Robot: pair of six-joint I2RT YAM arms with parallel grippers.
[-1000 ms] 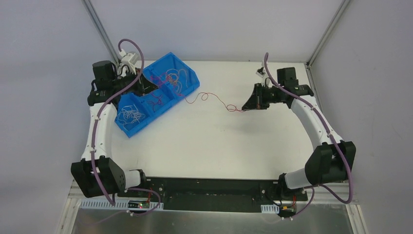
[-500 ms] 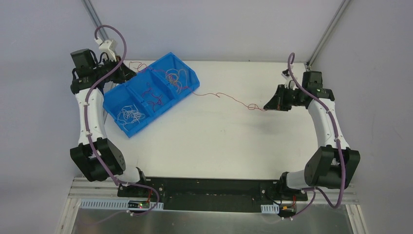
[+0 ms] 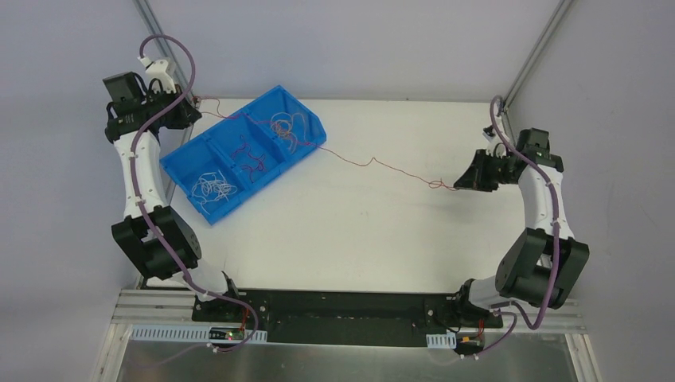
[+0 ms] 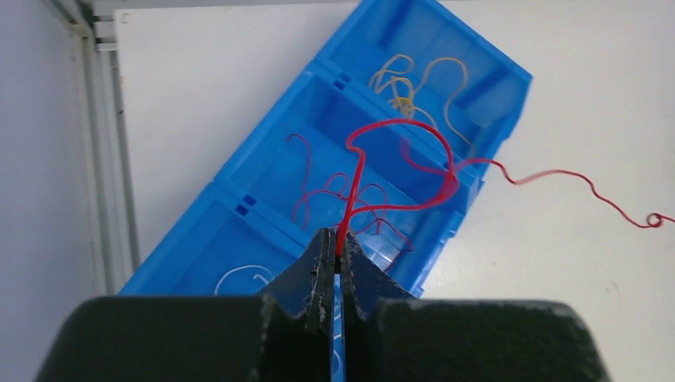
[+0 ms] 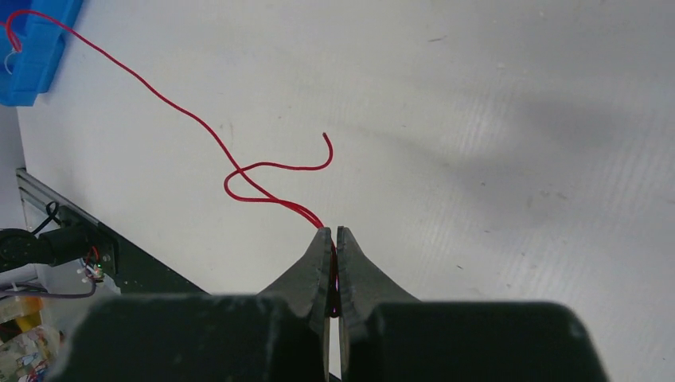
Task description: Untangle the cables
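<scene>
White table, blue 3-compartment bin w/ white, red, yellow cables.

We see a bright red cable against a plain white table, and a vivid blue bin holding orange-yellow wires, darker red wires and white wires. Both the left gripper and the right gripper are matt black, while the arms are white with black joints and carry purple hoses. Behind them we find pale grey, unpatterned walls, and at the near edge a black base plate.
</scene>
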